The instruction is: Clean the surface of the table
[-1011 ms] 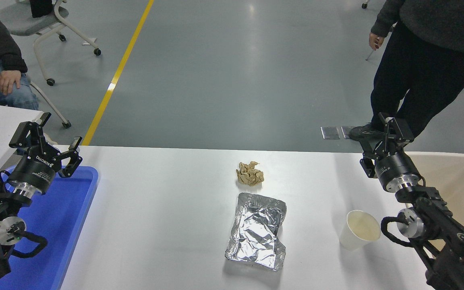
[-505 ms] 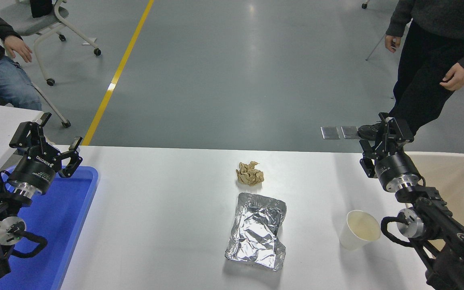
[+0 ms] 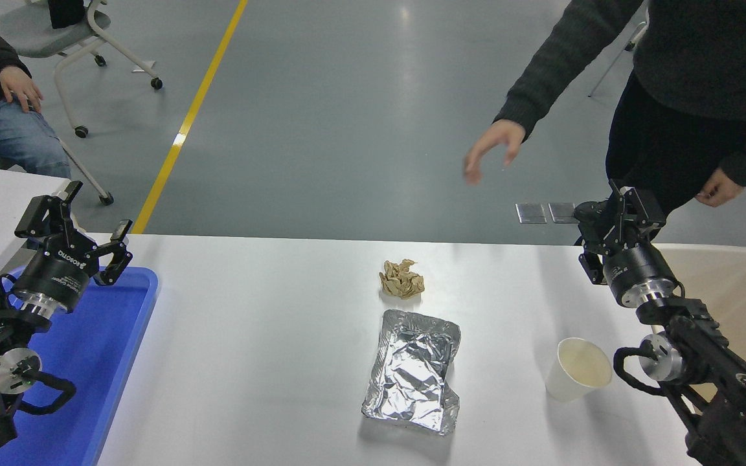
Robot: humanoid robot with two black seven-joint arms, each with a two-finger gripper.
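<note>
Lying on the table surface (image 3: pixel 250 362) were crumpled paper (image 3: pixel 401 279), a foil tray (image 3: pixel 413 370) and an empty-looking paper cup (image 3: pixel 577 369); left gripper (image 3: pixel 75 226) released, right gripper (image 3: pixel 616 210) unclear.

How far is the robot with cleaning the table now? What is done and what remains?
Nothing looks done: the crumpled paper, foil tray and paper cup all sit on the table surface. The left gripper and right gripper hold nothing. All three items remain; blue tray and beige bin look empty.
</note>
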